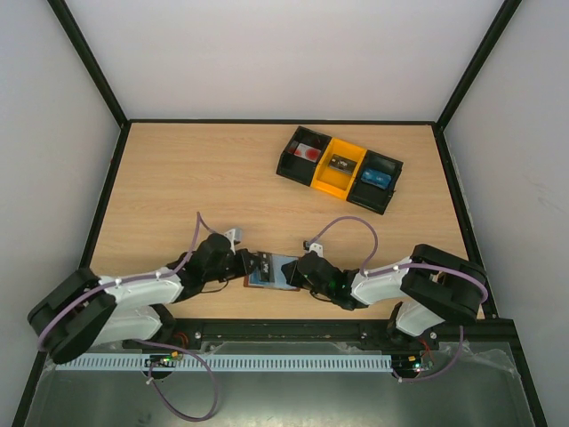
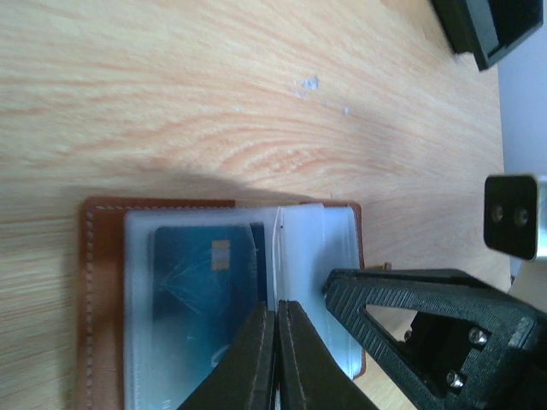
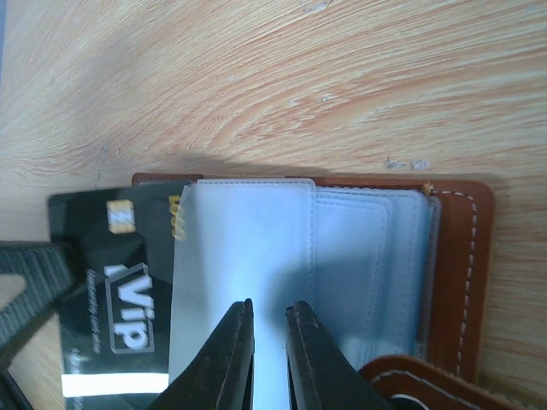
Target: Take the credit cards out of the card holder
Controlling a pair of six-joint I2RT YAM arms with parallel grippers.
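Note:
The brown card holder (image 1: 271, 270) lies open on the table between both grippers. In the left wrist view its brown edge (image 2: 96, 290) frames clear sleeves, and a blue credit card (image 2: 201, 278) with a gold chip sits inside one. My left gripper (image 2: 275, 314) is shut on a black "VIP" credit card that stands edge-on between its jaws. In the right wrist view the black "VIP" credit card (image 3: 111, 299) sticks out of the holder (image 3: 461, 256) to the left. My right gripper (image 3: 269, 312) is over the pale sleeves with its jaws a narrow gap apart and nothing between them.
A black-and-yellow tray of bins (image 1: 340, 167) stands at the back right, and its corner shows in the left wrist view (image 2: 483, 30). The holder's snap tab (image 3: 410, 384) lies beside my right fingers. Black frame walls bound the table.

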